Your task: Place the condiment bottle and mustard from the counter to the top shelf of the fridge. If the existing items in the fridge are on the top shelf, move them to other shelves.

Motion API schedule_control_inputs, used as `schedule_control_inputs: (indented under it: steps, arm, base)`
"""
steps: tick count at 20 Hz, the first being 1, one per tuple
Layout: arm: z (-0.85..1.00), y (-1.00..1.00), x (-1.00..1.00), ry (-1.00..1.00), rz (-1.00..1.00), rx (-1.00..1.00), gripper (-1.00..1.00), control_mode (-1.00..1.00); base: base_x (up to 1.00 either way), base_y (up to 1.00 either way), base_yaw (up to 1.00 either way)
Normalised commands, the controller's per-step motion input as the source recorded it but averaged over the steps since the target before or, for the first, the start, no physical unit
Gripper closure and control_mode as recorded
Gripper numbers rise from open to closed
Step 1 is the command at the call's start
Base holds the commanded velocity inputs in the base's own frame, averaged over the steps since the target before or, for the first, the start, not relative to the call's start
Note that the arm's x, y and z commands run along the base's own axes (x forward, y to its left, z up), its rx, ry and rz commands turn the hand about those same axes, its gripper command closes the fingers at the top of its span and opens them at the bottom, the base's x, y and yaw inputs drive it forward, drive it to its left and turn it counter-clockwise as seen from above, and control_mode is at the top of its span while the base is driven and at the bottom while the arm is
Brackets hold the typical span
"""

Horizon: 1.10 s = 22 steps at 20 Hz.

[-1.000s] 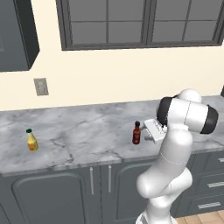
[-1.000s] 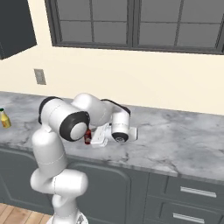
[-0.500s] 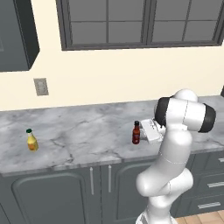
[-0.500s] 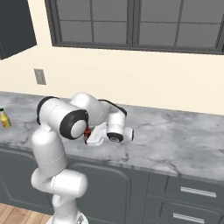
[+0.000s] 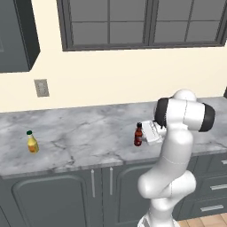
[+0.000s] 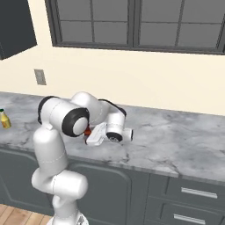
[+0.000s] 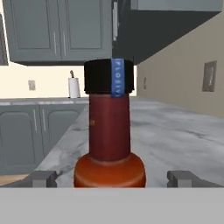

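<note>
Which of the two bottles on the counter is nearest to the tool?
The dark-red bottle with the black cap, standing right at the open tool. The yellow bottle with the green cap stands far along the counter.

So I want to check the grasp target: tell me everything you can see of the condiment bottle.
The condiment bottle is small and dark red, glossy like glass or plastic, with a round body, a straight neck and a black cap bearing a blue strip. It stands upright on the marbled counter near its front edge. The open gripper has a finger on each side of its base, neither touching it.
</note>
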Motion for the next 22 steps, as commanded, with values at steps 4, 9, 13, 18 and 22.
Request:
schedule_control_inputs:
  steps: [4,9,13,18,22]
  arm:
    - [-0.19,0.34,-0.07,0.0,0.0,0.0,1.0,-1.0]
    - [0.05,0.02,-0.03,0.01,0.0,0.0,1.0,-1.0]
    - [0.88,-0.17,-0.46,0.0,0.0,0.04,1.0,-1.0]
    - [1.0,-0.37,-0.79,0.0,0.0,0.05,1.0,-1.0]
    - [1.0,-0.34,-0.9,0.0,-0.01,0.09,1.0,-1.0]
  base:
    - [0.0,0.0,0.0]
    - [0.0,0.0,0.0]
    - [0.0,0.0,0.0]
    - [0.0,0.0,0.0]
    - [0.0,0.0,0.0]
